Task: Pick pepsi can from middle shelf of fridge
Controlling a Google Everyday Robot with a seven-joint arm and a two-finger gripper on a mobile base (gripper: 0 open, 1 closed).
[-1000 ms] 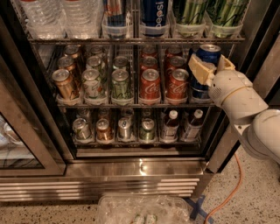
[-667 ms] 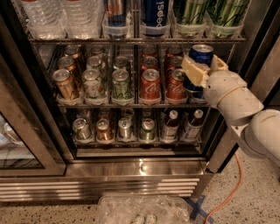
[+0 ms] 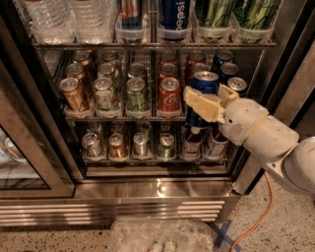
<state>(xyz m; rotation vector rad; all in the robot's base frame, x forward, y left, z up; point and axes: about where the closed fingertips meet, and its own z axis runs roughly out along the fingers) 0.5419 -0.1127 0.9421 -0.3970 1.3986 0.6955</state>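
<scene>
The gripper [image 3: 212,101] is in front of the open fridge [image 3: 162,189], at about 2 o'clock from the middle of the view. Its arm comes in from 4 o'clock. The two pale fingers [image 3: 199,104] are pinching the pepsi can [image 3: 203,84]: one finger lies on the left side of the can, the other at its right side, with the blue body between them. The can stands upright, and its silver top is free above the fingers.

The can is in front of the second lane from the right end of the middle shelf [image 3: 118,117]. Its lower part covers the front wire of the rack, so I judge that it is already lifted and drawn a little forward, out of its lane. I cannot see whether its bottom touches the wire. A red Coca-Cola can [image 3: 170,96] stands just beside it at 9 o'clock. More blue cans [image 3: 227,71] stand in the right-end lane at 1 o'clock from it, deeper in the fridge.

As for the progress, the reaching and the grasp look done, and the right can is taken, not the tall blue container [image 3: 175,15] on the shelf above. What is left, in my judgement, is to pull the can fully out of the fridge, without knocking the red can or the door frame at the right.
</scene>
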